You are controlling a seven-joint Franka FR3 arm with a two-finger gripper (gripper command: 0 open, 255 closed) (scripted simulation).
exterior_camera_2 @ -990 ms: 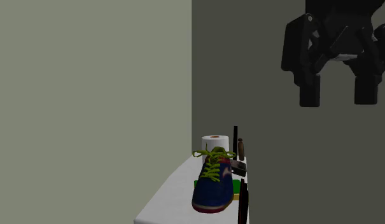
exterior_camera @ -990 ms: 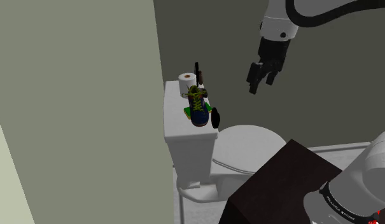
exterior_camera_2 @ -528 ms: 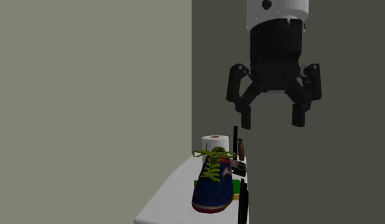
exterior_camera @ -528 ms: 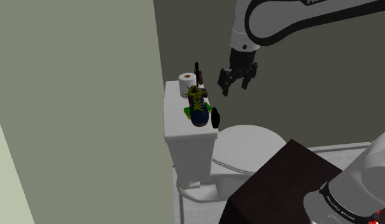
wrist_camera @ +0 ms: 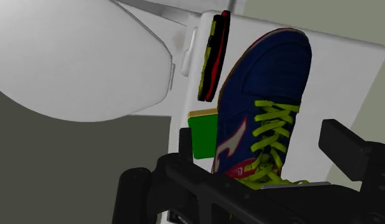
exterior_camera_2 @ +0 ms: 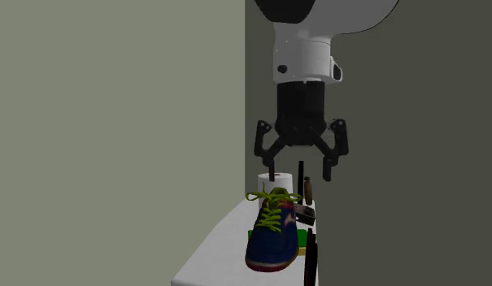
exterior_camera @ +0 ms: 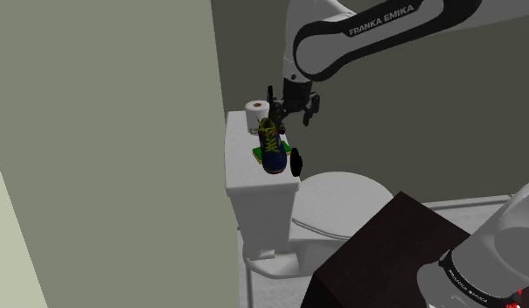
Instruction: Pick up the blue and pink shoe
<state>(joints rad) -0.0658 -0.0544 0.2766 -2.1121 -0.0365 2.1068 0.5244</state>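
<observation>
The shoe [exterior_camera_2: 272, 236], low in the middle, looks light and squashy, so the wide-open, empty gripper [exterior_camera_2: 299, 173] should pinch its sides.

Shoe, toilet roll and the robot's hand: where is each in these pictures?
shoe [exterior_camera_2: 272, 237], second exterior view, on its blue upper.
toilet roll [exterior_camera: 254, 114], shoulder view, on its white side.
hand [exterior_camera_2: 299, 174], second exterior view, midway between its open fingertips.

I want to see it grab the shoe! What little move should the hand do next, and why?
Probably lower straight down. The open hand hangs above the blue shoe, over its yellow-green laces, and its fingers are not yet around the shoe's sides.
</observation>
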